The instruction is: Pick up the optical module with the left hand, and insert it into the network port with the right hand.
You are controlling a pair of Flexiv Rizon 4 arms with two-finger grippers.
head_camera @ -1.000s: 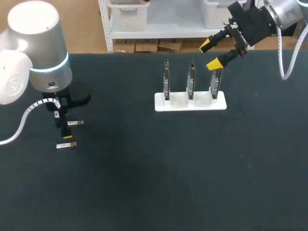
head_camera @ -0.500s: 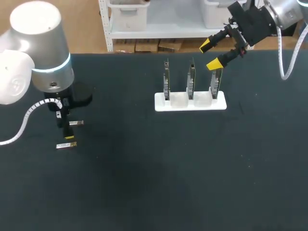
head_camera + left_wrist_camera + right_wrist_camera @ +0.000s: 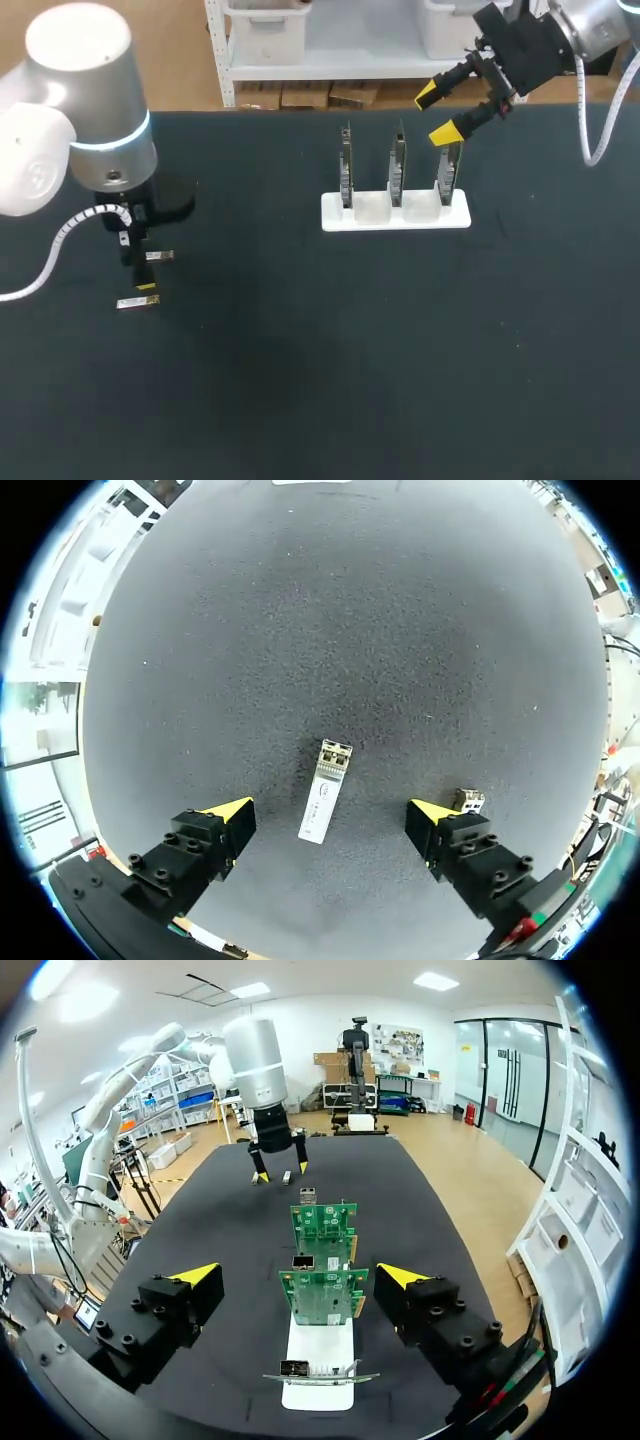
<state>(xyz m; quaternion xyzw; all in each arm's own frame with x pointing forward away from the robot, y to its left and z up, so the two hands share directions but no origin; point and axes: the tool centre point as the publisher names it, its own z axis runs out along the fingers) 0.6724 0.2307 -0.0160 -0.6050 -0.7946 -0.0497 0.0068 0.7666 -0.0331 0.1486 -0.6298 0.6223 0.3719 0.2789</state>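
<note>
Where things sit around your two grippers

One optical module (image 3: 325, 805) lies on the table (image 3: 350, 630) between your left gripper's (image 3: 330, 816) spread fingers, and a second module (image 3: 468, 801) lies just outside one finger. Ahead of your right gripper (image 3: 298, 1278), three boards (image 3: 322, 1300) stand in the holder (image 3: 318, 1392).

I see a wide table (image 3: 330, 390) with a flat black top, its far edge running straight across. In the left wrist view the top shows fine grey speckle under even light.
</note>
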